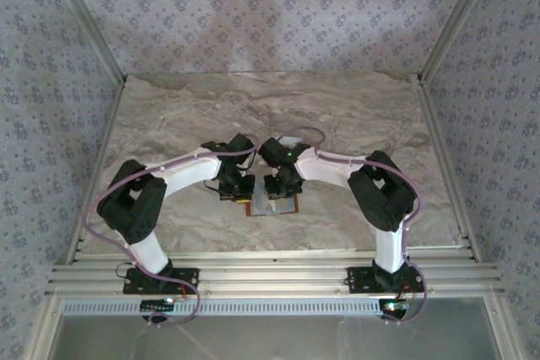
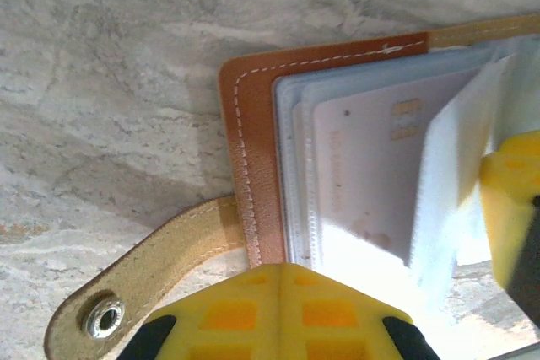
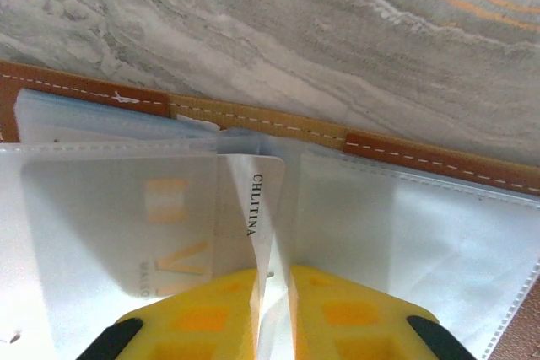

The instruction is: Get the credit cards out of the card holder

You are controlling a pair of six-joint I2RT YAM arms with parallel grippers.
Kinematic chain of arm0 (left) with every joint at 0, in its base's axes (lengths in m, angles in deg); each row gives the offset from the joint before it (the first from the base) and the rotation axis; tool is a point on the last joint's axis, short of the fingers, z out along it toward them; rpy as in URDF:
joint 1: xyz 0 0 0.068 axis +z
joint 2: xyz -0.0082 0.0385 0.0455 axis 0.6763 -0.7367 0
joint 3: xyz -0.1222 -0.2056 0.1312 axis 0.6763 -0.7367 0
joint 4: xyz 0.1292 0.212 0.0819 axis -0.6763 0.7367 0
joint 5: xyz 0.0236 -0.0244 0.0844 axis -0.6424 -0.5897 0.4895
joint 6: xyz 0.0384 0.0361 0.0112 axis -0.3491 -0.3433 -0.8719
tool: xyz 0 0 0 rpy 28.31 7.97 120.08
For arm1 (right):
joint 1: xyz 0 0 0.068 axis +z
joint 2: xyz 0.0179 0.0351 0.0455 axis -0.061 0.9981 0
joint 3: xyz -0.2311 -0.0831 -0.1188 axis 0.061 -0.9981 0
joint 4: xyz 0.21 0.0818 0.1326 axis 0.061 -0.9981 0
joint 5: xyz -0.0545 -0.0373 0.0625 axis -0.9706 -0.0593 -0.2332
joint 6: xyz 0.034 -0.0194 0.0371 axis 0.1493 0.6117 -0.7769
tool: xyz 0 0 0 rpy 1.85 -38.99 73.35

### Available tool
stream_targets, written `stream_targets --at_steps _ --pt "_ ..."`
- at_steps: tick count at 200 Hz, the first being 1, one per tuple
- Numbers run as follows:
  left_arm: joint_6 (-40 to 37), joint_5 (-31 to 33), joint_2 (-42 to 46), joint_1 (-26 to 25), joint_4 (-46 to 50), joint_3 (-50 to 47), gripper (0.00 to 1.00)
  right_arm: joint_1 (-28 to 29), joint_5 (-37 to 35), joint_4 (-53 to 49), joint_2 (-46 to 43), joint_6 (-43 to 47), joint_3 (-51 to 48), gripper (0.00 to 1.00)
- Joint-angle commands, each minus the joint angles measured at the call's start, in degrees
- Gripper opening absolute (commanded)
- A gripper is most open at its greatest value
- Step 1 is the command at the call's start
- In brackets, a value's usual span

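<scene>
The card holder [image 1: 272,206] lies open on the marble table, between both grippers. Its brown stitched rim [image 2: 253,166] frames clear plastic sleeves, and a pale credit card [image 2: 363,166] sits in one sleeve. My left gripper [image 2: 284,269] is shut, its yellow tips resting on the holder's near edge with nothing between them. My right gripper [image 3: 274,280] is partly open around a thin white credit card [image 3: 257,200] printed "CHLITINA", which stands on edge over the holder's spine [image 3: 405,147]. Another card with gold lettering [image 3: 160,225] lies inside the left sleeve.
The holder's tan tab with a metal snap [image 2: 105,319] sticks out to the left on the table [image 2: 101,82]. A yellow finger of the right gripper [image 2: 515,200] lifts a sleeve at the right. Patterned walls enclose the table [image 1: 169,124] on three sides.
</scene>
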Motion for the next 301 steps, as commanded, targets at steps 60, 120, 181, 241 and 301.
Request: stream_targets --at_steps 60,120,181,241,301 --pt "-0.15 0.20 2.64 -0.40 3.16 4.70 0.06 -0.38 -1.14 -2.34 -4.21 -0.08 -0.10 0.20" --pt "0.32 -2.54 -0.35 -0.70 -0.15 4.04 0.06 -2.05 3.53 2.31 -7.11 -2.59 -2.37 0.23" --pt "0.01 -3.09 -5.24 -0.99 -3.84 2.39 0.05 -5.73 14.99 15.39 -7.32 -7.30 -10.64 0.23" --pt "-0.20 -0.70 -5.39 -0.98 -3.59 -0.76 0.05 -7.07 19.21 20.39 -5.80 -8.06 -13.43 0.23" --pt "-0.86 0.80 -5.54 -1.08 -2.19 -1.02 0.05 -7.76 19.17 21.14 -4.57 -7.80 -14.66 0.23"
